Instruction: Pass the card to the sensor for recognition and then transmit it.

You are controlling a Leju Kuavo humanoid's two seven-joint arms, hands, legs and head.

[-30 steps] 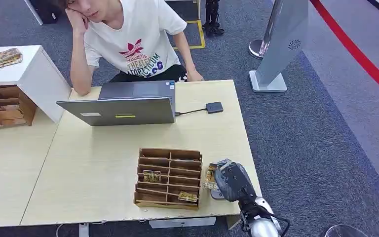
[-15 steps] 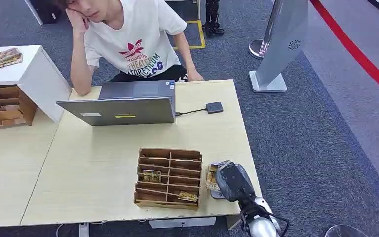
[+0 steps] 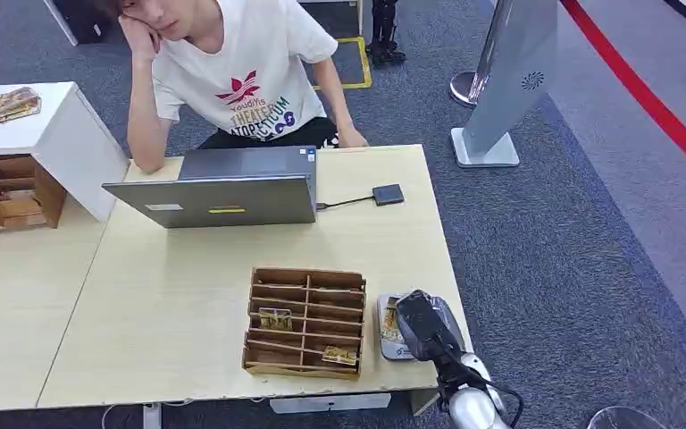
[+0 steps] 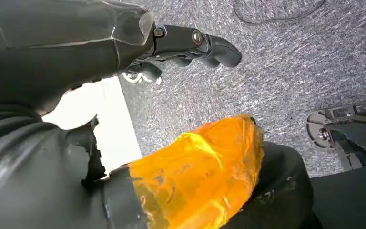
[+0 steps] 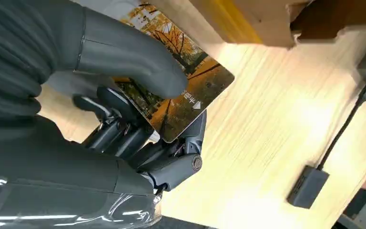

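Card point(image 5: 181, 90) pinched between thumb and fingers, right robot hand point(image 5: 124, 109).

head: high, looking down on table point(image 3: 188, 304); right wrist: close, same tabletop

My right hand point(image 3: 418, 323) is covering most of the sensor point(image 3: 389, 340) and card point(image 5: 181, 90); my thumb point(image 5: 128, 52) is hiding the card's middle. Card print is too small to read.
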